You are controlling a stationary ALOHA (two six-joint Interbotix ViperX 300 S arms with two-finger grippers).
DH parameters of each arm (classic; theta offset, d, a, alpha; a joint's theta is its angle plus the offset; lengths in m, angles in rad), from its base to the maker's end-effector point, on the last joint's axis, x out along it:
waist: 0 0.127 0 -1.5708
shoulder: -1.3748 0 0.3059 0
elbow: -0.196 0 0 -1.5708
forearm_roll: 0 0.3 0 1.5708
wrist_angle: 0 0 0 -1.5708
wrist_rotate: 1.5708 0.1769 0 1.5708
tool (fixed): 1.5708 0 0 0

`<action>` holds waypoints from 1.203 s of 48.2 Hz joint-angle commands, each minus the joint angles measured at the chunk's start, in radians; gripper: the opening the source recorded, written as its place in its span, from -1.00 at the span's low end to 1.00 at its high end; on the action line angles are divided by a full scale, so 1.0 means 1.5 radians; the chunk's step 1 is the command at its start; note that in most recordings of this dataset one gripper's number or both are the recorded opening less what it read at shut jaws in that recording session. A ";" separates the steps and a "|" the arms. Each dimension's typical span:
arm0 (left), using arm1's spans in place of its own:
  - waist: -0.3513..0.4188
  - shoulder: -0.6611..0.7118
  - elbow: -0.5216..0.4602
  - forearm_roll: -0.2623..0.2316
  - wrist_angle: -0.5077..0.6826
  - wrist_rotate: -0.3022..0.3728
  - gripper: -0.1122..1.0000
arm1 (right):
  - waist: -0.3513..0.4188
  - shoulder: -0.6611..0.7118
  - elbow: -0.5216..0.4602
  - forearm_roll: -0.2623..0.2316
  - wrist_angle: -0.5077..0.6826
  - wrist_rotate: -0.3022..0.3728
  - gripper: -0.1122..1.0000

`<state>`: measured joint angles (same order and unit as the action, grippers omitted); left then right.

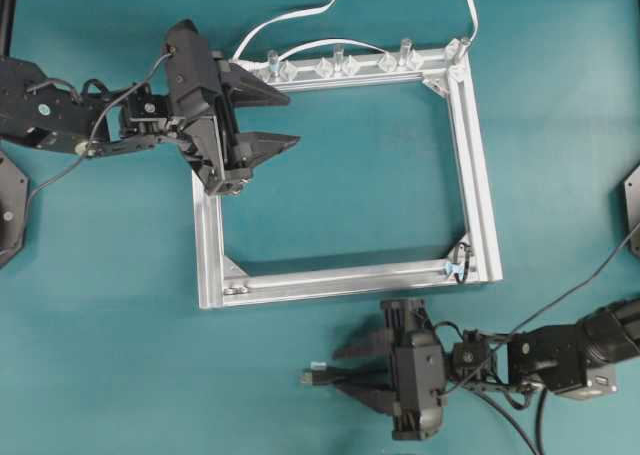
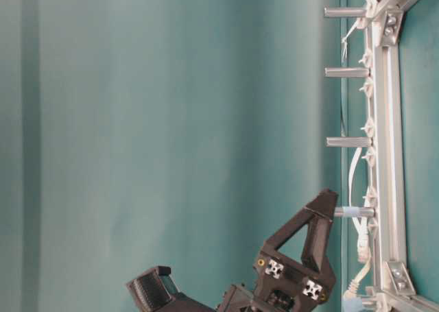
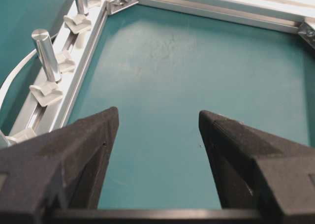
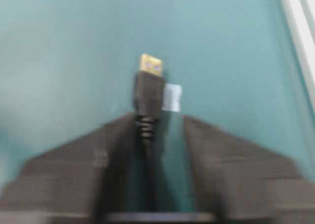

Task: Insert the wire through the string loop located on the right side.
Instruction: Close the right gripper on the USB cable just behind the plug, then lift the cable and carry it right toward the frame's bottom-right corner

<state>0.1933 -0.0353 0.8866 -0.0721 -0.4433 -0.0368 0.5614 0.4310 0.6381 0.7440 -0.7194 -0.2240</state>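
The wire's black plug [image 1: 312, 376] with its metallic tip lies on the teal mat in front of the frame's near rail. In the right wrist view the plug [image 4: 149, 93] points away from me, and its cable runs back between my fingers. My right gripper [image 1: 341, 370] [image 4: 160, 118] straddles the cable. The jaws stand narrow, the cable sits against the left finger [image 4: 110, 150], and a strip of mat shows on its other side. That view is blurred. The string loop [image 1: 458, 266] hangs at the frame's near right corner. My left gripper [image 1: 293, 119] [image 3: 158, 113] hovers wide open and empty over the frame's far left corner.
The aluminium frame [image 1: 480, 175] lies in the middle of the mat. Upright posts and clear clips [image 1: 335, 63] [image 3: 45, 49] line its far rail. White flat cables [image 1: 300, 15] run off behind it. A small white tag [image 4: 172, 97] lies beside the plug.
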 commanded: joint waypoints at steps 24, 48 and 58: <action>-0.009 -0.010 -0.010 0.001 -0.001 -0.007 0.43 | 0.002 -0.007 -0.024 0.000 0.075 0.001 -0.54; -0.012 -0.010 -0.004 0.001 0.000 -0.030 0.43 | 0.001 -0.072 -0.009 0.000 0.081 -0.020 -0.54; -0.013 -0.005 -0.003 0.003 0.006 -0.025 0.43 | -0.008 -0.143 0.027 0.001 0.108 -0.124 -0.54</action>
<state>0.1764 -0.0337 0.8882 -0.0721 -0.4372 -0.0736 0.5584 0.2838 0.6703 0.7455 -0.5660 -0.3743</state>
